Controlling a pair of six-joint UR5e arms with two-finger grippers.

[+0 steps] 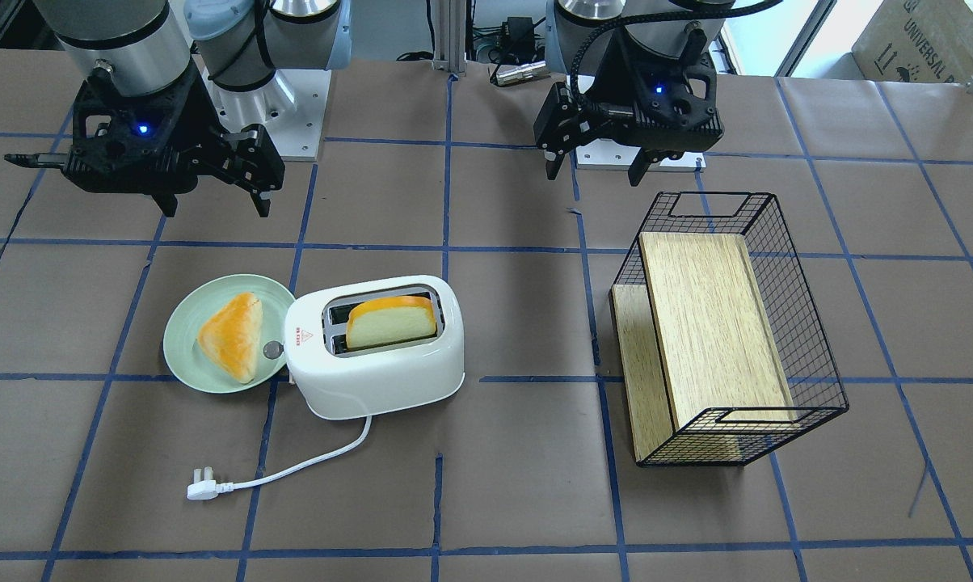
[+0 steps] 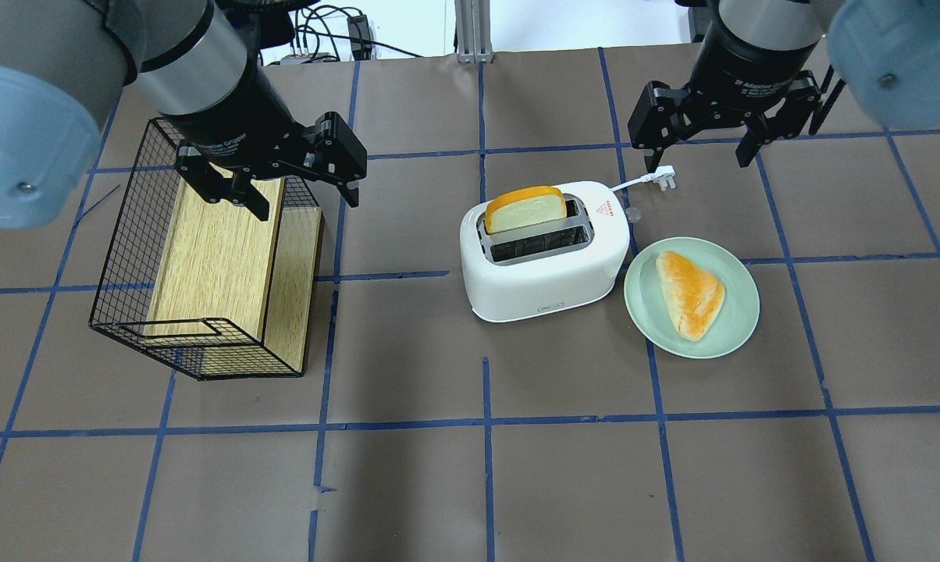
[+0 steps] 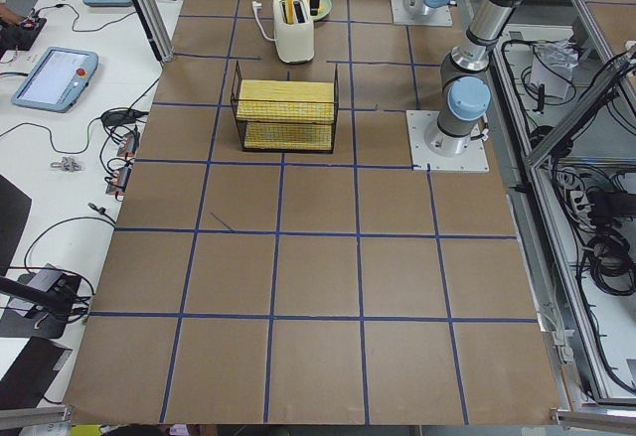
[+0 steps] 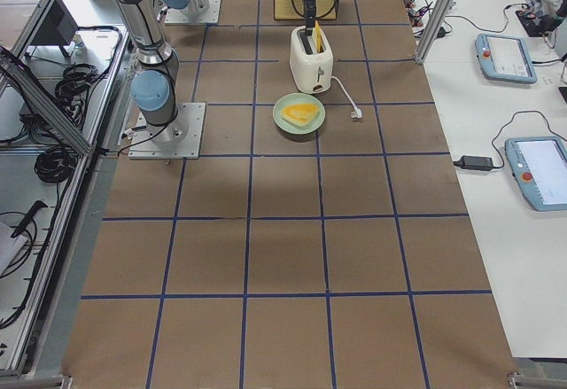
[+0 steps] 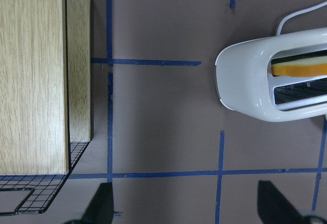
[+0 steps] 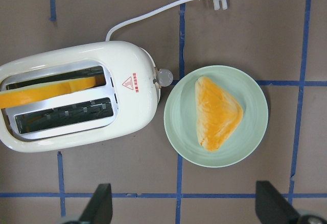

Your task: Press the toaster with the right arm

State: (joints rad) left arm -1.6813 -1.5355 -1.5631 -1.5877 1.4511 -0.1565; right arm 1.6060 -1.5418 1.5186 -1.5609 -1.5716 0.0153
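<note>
While the bread slice (image 2: 525, 211) stands proud of its slot, the toaster (image 2: 544, 273) sits unpressed on the counter (image 2: 470, 484), just beside the green plate (image 2: 739, 328).

The right hand (image 2: 700, 148) hangs above, clear of the toaster, fingers spread wide and empty. The left hand (image 2: 306, 199), equally wide, is over the bare counter between the wire basket (image 2: 126, 257) and the toaster. The toaster looks like a light, stiff, smooth plastic shell that would likely skid or tip under a sideways shove. The press should probably go straight down at the end by the grey knob (image 6: 164, 76); no lever shows clearly.
</note>
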